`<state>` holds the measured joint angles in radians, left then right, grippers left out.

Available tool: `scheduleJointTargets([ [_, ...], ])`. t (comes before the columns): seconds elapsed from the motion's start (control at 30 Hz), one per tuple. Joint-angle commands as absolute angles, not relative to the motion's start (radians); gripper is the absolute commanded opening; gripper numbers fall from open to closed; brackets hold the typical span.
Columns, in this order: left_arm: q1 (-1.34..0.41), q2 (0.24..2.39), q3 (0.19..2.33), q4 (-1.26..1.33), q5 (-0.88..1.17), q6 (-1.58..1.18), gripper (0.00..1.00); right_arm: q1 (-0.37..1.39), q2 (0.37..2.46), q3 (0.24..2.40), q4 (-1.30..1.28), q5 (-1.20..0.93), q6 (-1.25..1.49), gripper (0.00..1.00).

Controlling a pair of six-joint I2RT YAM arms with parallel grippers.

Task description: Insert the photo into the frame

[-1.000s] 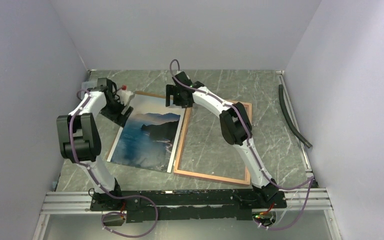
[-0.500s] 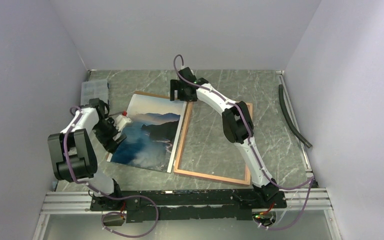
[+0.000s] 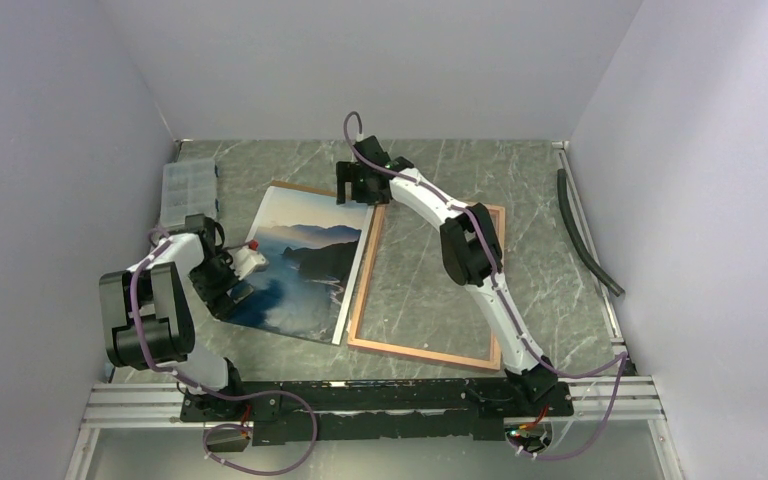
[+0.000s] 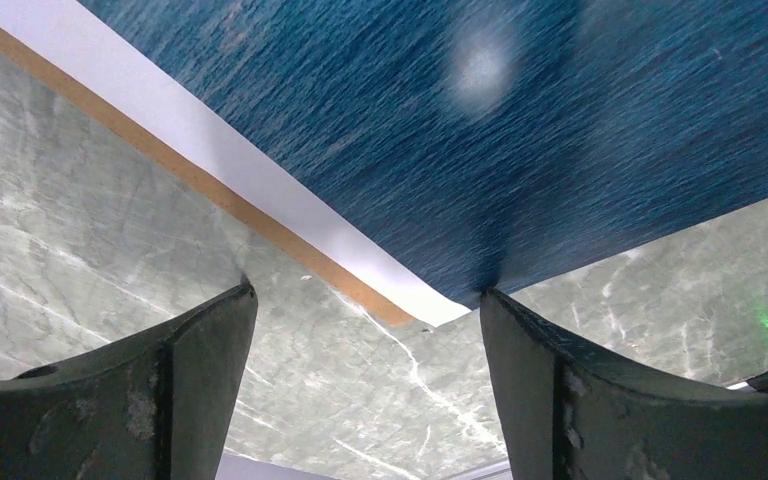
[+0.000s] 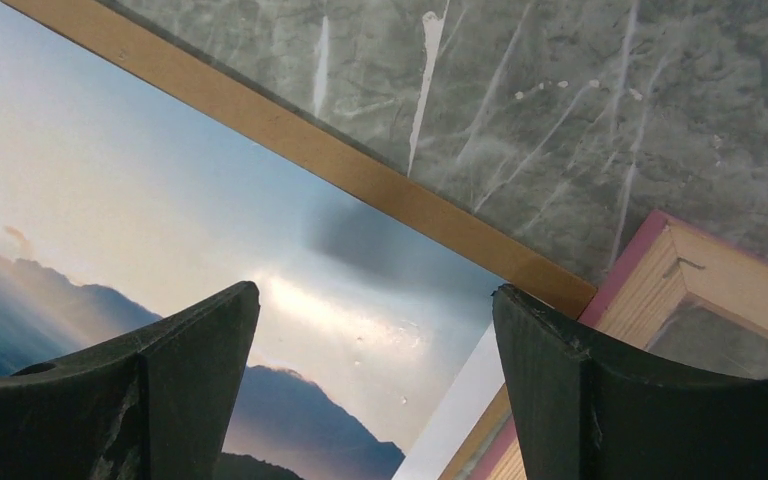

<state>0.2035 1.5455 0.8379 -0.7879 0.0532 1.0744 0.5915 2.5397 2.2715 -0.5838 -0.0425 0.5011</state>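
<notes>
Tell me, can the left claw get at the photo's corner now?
Probably yes: the left claw hangs open just before that corner of the photo, with nothing between them.

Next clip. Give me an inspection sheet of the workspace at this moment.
Surface: green marbled table, no spills seen.
Job's things: photo lies on a brown backing board, left of the frame; not yet in it.
Clutter: clear compartment box far left; black hose along the right edge.
Grippers: left pincer open at the photo's near-left corner; right pincer open over its far-right corner, beside the frame's corner.
Cables: purple cables run along both arms, off the work.
Surroundings: plain pale walls on three sides.
</notes>
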Motion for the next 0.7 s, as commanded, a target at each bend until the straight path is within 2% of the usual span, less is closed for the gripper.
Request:
scheduleJointTargets([
  [0.0, 0.204, 1.581, 0.82, -0.621, 0.048, 1.049, 0.87, 0.591, 2.576, 2.335, -0.612, -0.05, 0.501, 0.9],
  [0.4, 0.205, 1.644, 0.843, -0.547, 0.046, 0.97, 0.85, 0.642, 2.575, 2.292, -0.68, -0.06, 0.503, 0.88],
  [0.67, 0.204, 1.669, 0.833, -0.517, 0.061, 0.965, 0.85, 0.684, 2.549, 2.186, -0.671, -0.156, 0.56, 0.88],
])
